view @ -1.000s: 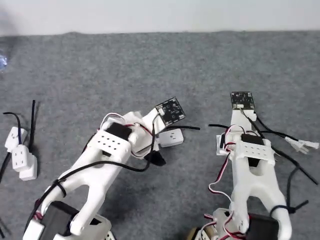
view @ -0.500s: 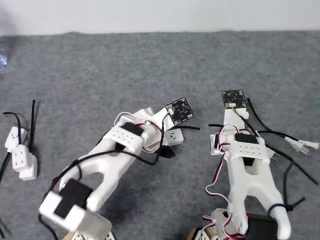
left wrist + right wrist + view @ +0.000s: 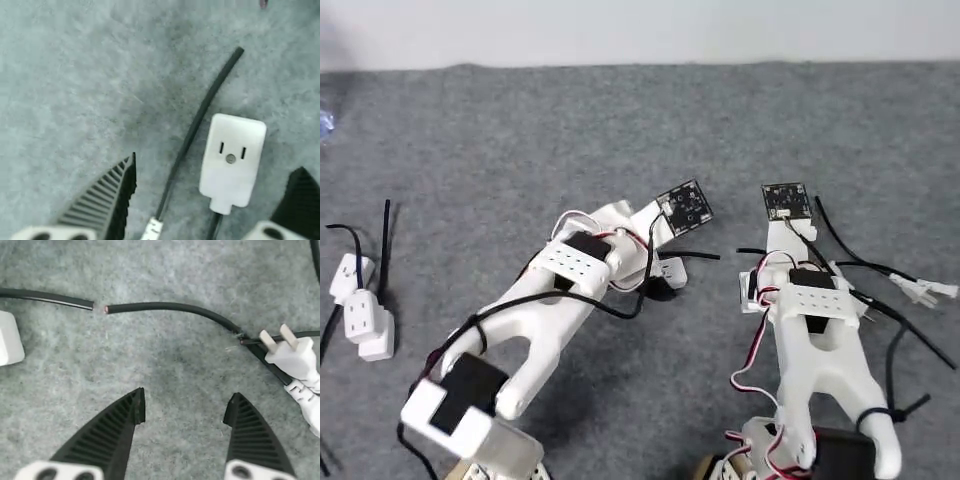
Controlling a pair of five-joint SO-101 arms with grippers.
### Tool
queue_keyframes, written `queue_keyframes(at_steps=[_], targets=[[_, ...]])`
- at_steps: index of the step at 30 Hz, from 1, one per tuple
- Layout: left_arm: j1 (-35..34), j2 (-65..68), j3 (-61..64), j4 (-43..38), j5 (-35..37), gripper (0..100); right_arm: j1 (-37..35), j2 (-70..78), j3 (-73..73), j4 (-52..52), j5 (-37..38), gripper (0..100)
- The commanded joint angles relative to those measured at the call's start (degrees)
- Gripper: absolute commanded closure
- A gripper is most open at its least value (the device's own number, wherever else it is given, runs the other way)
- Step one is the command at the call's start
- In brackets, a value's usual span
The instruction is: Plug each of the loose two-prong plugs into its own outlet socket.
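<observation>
Poises the left gripper (image 3: 215, 167) spread wide and empty over the white outlet socket (image 3: 231, 160), one finger on either side, gripping nothing. Finds that socket face-up near the centre of the grey mat (image 3: 620, 130), with a black cable (image 3: 200, 120) lying close alongside. Holds the right gripper (image 3: 187, 395) likewise parted and bare above the mat, with the two-prong plug (image 3: 287, 350) lying flat just outside the gap, beside one finger; puts it by the right arm's wrist, a little toward 3 o'clock from the socket. Shows a second plug (image 3: 923, 290) farther out at 3 o'clock.

Risks pinching the black cable together with the socket, since both lie between the left fingers; would likely tilt or drag the socket. Risks missing the plug on the right: with it off to the side and prongs flat, a straight close would catch only mat or the cut cable ends (image 3: 100, 306). Could also snag the right arm's wiring on the black leads around 3 to 4 o'clock.

Leaves broad bare mat toward 12 o'clock, up to the far edge. Crowds at 9 o'clock with spare sockets (image 3: 360, 310) near the border. Narrows between the two wrists at centre; calls for care against a bump there.
</observation>
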Motion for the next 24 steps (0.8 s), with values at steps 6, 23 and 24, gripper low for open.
queue_keyframes(at_steps=[6, 23, 24], targets=[[-6.33, -9.49, -1.63, 11.52, -6.15, 57, -0.4, -1.8, -0.44, -0.75, -0.53, 75.0], [-25.85, -19.25, -1.1, 22.68, -7.38, 57, -2.42, -1.71, -0.35, -0.75, 0.0, 75.0], [-25.76, -18.99, -0.84, 22.24, -7.38, 56, -2.33, -1.71, -0.35, -0.75, 0.0, 75.0]])
